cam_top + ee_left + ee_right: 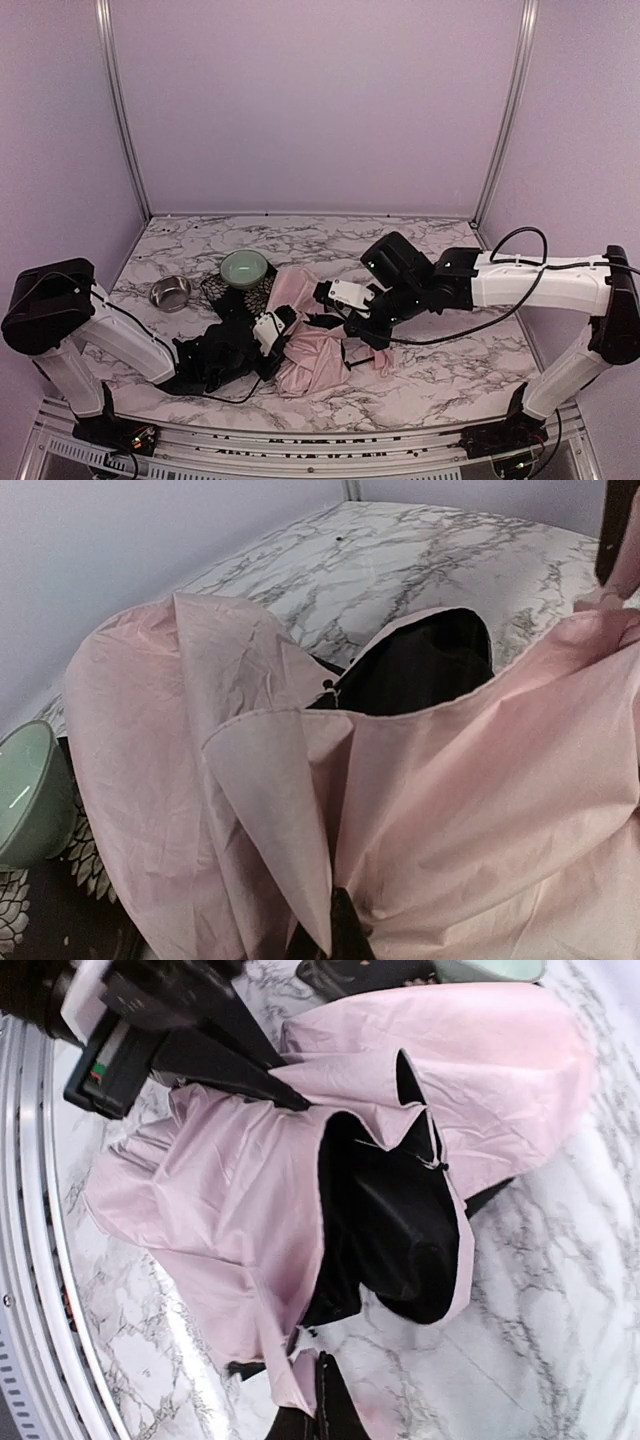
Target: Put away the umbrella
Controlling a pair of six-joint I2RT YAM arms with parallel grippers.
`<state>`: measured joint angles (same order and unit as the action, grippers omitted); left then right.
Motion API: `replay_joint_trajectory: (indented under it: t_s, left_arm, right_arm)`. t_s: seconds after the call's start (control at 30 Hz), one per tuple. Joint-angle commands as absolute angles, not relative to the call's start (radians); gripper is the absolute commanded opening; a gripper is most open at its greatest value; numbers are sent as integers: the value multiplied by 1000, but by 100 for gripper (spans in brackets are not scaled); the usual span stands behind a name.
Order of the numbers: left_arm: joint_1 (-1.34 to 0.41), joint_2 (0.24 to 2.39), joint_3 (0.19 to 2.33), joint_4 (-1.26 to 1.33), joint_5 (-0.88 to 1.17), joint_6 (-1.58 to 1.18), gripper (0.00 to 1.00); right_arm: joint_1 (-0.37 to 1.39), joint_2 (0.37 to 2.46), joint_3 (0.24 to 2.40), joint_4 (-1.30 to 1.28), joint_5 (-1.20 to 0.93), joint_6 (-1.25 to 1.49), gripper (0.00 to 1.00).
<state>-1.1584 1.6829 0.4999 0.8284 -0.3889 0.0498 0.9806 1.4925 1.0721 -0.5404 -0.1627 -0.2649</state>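
The umbrella (315,350) lies collapsed on the marble table (450,370), a crumpled heap of pale pink fabric with the black lining (400,1210) showing at an open fold. My left gripper (288,342) is at its left side, shut on a pinch of pink fabric (338,925). My right gripper (378,348) is at the right end, shut on the fabric's edge (318,1400). The cloth (480,780) hangs slack between the two. I cannot make out the handle or shaft.
A pale green bowl (245,268) stands on a dark floral mat (228,292) just to the left of the umbrella's far end. A small steel bowl (171,292) sits to the left. The table's metal rail (320,440) runs along the near edge.
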Motion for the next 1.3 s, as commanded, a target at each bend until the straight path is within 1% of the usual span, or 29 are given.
replay_joint_trajectory:
  t_s: [0.0, 0.1, 0.23, 0.3, 0.4, 0.43, 0.5, 0.53, 0.57, 0.67, 0.73, 0.77, 0.83, 0.9, 1.03, 1.17, 1.27]
  left_arm:
    - [-1105, 1750, 585, 753, -570, 41, 0]
    - [-1074, 1768, 614, 755, -595, 64, 0]
    - [-1054, 1781, 635, 768, -591, 121, 0]
    - [-1051, 1775, 629, 793, -577, 147, 0]
    - [-1051, 1754, 606, 851, -540, 191, 0]
    - [-1052, 1743, 594, 882, -513, 204, 0]
    - [-1051, 1720, 562, 932, -455, 236, 0]
    - [-1051, 1707, 539, 956, -413, 254, 0]
    - [-1052, 1695, 523, 974, -371, 272, 0]
    - [-1051, 1669, 494, 1008, -286, 309, 0]
    - [-1051, 1657, 484, 1017, -255, 330, 0]
    - [-1051, 1650, 479, 1022, -244, 338, 0]
    - [-1051, 1641, 472, 1031, -226, 356, 0]
    - [-1051, 1637, 470, 1034, -214, 371, 0]
    - [-1051, 1641, 471, 1034, -181, 386, 0]
    - [-1051, 1643, 471, 1034, -160, 392, 0]
    - [-1051, 1648, 474, 1034, -145, 394, 0]
  right_arm:
    - [985, 1528, 1218, -692, 4, -256, 0]
    - [1035, 1540, 1247, -765, -19, -240, 0]
    - [1120, 1544, 1224, -813, -162, -209, 0]
    - [1163, 1550, 1191, -785, -240, -197, 0]
    - [1199, 1556, 1106, -682, -338, -176, 8]
    - [1201, 1561, 1089, -654, -353, -169, 13]
    - [1201, 1562, 1076, -631, -348, -171, 33]
    - [1200, 1558, 1080, -638, -340, -184, 44]
    - [1201, 1550, 1090, -653, -327, -199, 51]
    - [1176, 1484, 1121, -686, -285, -251, 62]
    - [1115, 1420, 1124, -673, -288, -277, 71]
    - [1070, 1387, 1116, -657, -288, -284, 74]
    - [982, 1341, 1086, -607, -251, -298, 76]
    - [933, 1330, 1038, -541, -176, -348, 75]
    - [930, 1418, 950, -440, -112, -505, 72]
    - [927, 1535, 955, -377, -51, -597, 70]
    - [927, 1592, 944, -293, -62, -675, 70]
